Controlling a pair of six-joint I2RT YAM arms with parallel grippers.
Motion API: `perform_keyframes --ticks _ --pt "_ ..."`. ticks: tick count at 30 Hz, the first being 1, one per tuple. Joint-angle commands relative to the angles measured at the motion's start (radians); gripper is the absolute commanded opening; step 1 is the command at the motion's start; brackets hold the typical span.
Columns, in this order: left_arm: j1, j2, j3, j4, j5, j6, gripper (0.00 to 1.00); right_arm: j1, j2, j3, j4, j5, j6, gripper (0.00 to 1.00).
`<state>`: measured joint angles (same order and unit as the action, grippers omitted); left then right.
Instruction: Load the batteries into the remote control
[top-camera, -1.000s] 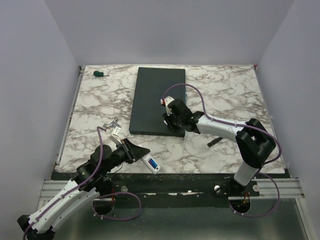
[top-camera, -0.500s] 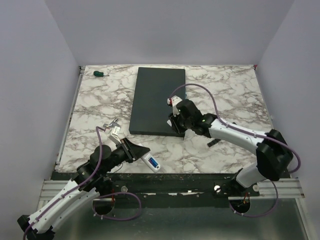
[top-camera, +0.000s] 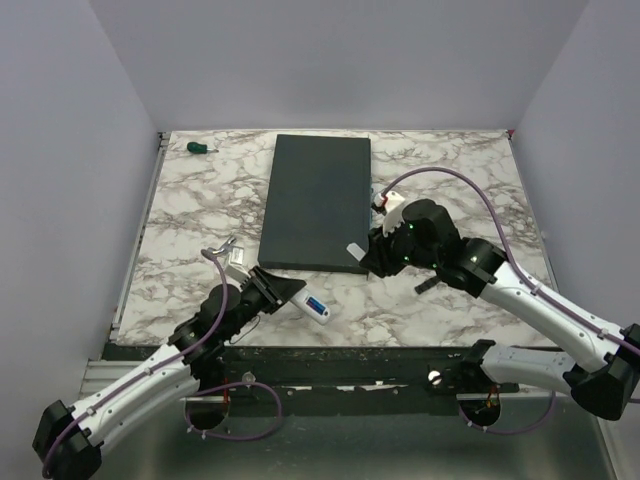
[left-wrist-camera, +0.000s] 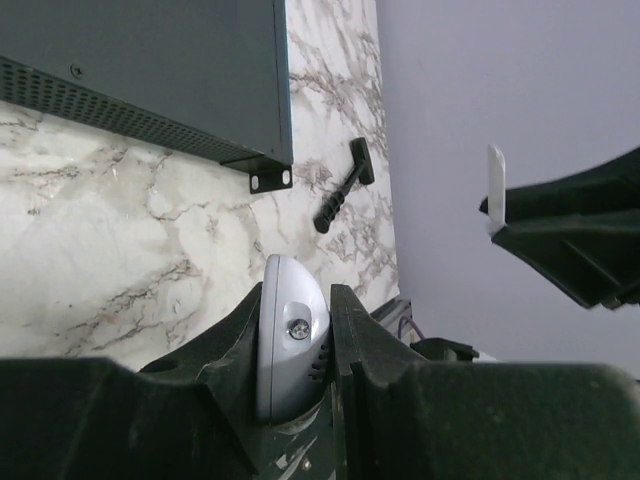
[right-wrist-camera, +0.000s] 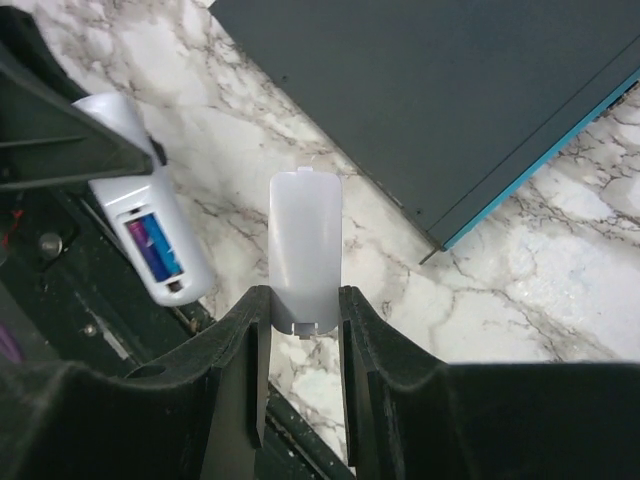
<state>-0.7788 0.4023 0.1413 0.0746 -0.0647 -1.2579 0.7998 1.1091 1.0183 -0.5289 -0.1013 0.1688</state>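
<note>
From above, I see my left hand (top-camera: 287, 292) pinching the remote control (top-camera: 312, 306) over the desk (top-camera: 180, 230), just in front of the near edge of the dark grey slab (top-camera: 315, 200). My right hand (top-camera: 362, 252) grips a white cover piece (top-camera: 353, 250) at the slab's near-right corner. On the left wrist camera, both fingers clamp the remote's rounded end, with the slab beyond it. On the right wrist camera, the cover sits squeezed between the fingers, and a blue and a purple battery (right-wrist-camera: 152, 248) lie in the remote's open bay, near the slab's corner.

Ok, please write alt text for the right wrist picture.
The right gripper holds a small white cover above a marble table. Left of it, the white remote shows batteries in its open back. A dark slab lies behind.
</note>
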Motion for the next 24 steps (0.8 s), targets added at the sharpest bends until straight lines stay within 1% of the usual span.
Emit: perform_keyframes --ticks 1,5,9,14,19,24 --pt "0.004 0.153 0.044 0.274 -0.043 -0.018 0.0 0.023 -0.017 0.027 -0.107 -0.06 0.047 0.01" --pt "0.003 0.274 0.055 0.41 -0.013 -0.048 0.0 0.062 -0.015 0.033 -0.126 -0.048 0.062 0.01" --pt "0.001 0.323 0.052 0.49 -0.016 -0.069 0.0 0.105 -0.008 0.045 -0.136 -0.027 0.072 0.01" --pt "0.001 0.328 0.057 0.49 -0.022 -0.081 0.0 0.147 0.023 0.044 -0.096 -0.026 0.078 0.01" --pt "0.001 0.323 0.053 0.483 -0.025 -0.09 0.0 0.203 0.088 0.072 -0.071 0.015 0.065 0.01" --pt "0.0 0.314 0.06 0.455 -0.024 -0.089 0.0 0.222 0.116 0.098 -0.049 0.04 0.052 0.01"
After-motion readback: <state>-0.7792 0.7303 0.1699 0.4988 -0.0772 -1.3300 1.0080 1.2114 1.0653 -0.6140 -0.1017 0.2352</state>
